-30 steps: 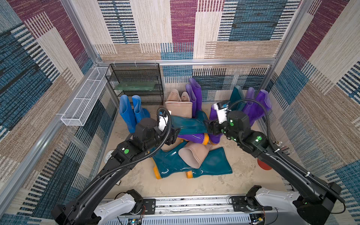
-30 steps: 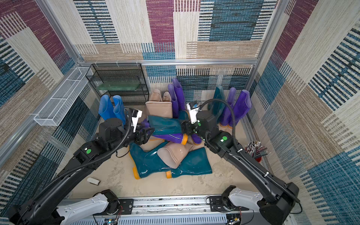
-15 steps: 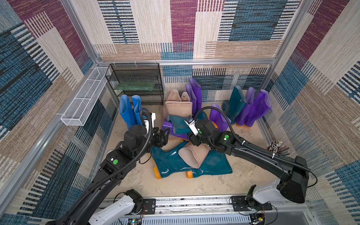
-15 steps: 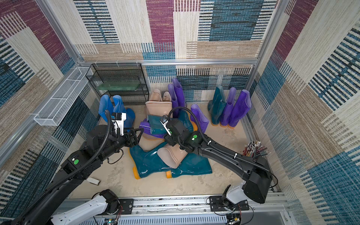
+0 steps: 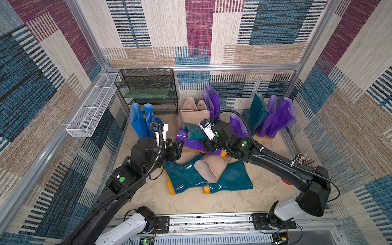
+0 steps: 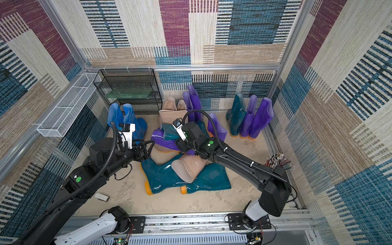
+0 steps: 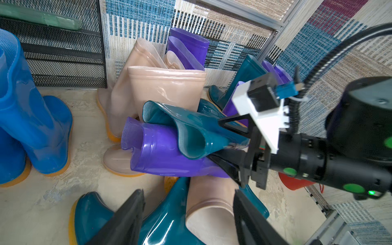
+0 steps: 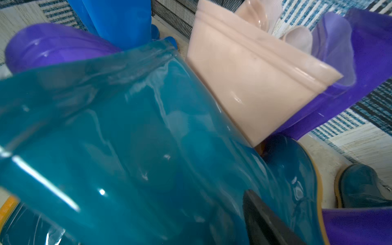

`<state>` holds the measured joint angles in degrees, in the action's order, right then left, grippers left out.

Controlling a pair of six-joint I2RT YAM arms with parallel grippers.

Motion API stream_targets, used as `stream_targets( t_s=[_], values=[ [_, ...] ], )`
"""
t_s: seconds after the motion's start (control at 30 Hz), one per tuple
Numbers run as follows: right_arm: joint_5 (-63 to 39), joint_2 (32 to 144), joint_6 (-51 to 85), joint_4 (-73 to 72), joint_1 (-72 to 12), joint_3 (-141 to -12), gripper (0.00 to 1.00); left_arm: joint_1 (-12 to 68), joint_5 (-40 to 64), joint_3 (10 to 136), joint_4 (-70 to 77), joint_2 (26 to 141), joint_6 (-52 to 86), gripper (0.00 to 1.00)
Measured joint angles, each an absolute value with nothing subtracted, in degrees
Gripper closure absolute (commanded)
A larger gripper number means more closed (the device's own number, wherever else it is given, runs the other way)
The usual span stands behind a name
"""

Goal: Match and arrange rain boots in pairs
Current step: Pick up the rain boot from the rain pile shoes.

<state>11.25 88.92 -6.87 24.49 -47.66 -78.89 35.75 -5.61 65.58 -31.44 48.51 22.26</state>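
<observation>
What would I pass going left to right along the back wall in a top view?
white mesh basket → black wire rack → beige-pink boots → purple boot pair → teal boot → two purple boots

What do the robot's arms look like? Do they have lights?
The left arm and right arm are shiny black with white bottom joints. Round green dots glow on them, and ribbed black cables loop alongside. The left gripper and right gripper have black pointy fingers, each with a white camera block.
</observation>
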Motion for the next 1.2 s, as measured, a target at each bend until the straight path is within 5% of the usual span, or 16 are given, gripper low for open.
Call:
stream_targets(
  t_s=[0.07,0.17,0.37,1.2],
  values=[
    [12.58,90.74,-6.68,24.18,-47.83,-78.98,0.29,35.75,-5.61,66.08,-31.44,48.42,21.37,0.32],
    [14.22,93.45,-6.68,23.18,-47.64,-79.92,0.70,35.75,-5.61,66.39,-31.48,48.31,20.36,0.32],
    [19.81,93.91,-6.96,26.96,-48.03,-85.10,0.99,35.75,-5.58,67.46,-32.08,48.36,18.79,0.31],
    [18.63,75.05,-4.73,33.19,-46.28,-96.20,1.00,35.64,-5.80,72.69,-34.52,48.53,17.58,0.32]
  ],
)
